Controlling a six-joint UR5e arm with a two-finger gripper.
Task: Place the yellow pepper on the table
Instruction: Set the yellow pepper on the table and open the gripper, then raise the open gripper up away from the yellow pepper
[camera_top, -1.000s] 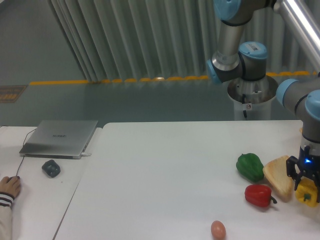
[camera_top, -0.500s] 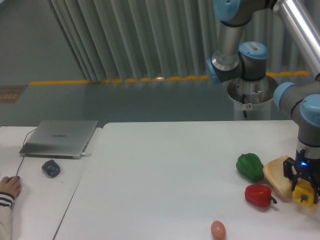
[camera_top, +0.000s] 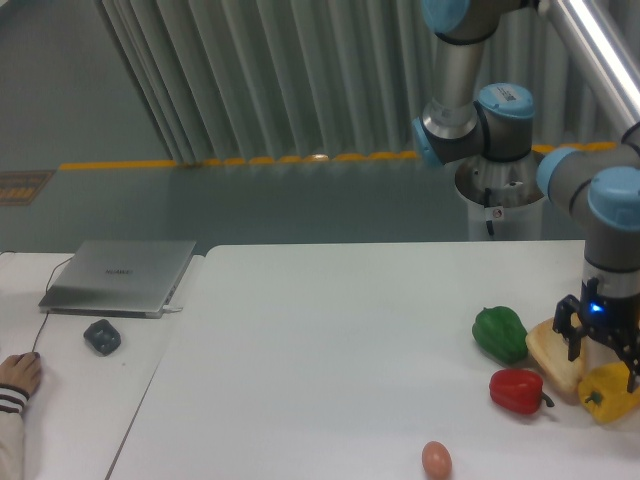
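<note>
White desk (camera_top: 330, 330) | yellow pepper (camera_top: 610, 392) sits at 4 o'clock, beside bread (camera_top: 556, 352) | claw (camera_top: 604, 352) spread open just above it, holding nothing

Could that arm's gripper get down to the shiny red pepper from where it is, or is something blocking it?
Probably yes. The glossy red bell pepper lies uncovered on the white table, nothing above it. The gripper hangs close by, just above the tan bread wedge and the glossy yellow pepper, which it would have to clear.

Yellow pepper (camera_top: 610, 391): glossy, lumpy skin. Table (camera_top: 330, 350): smooth matt white. Laptop (camera_top: 120, 276): brushed grey metal. Bread wedge (camera_top: 556, 350): matt, tan.
</note>
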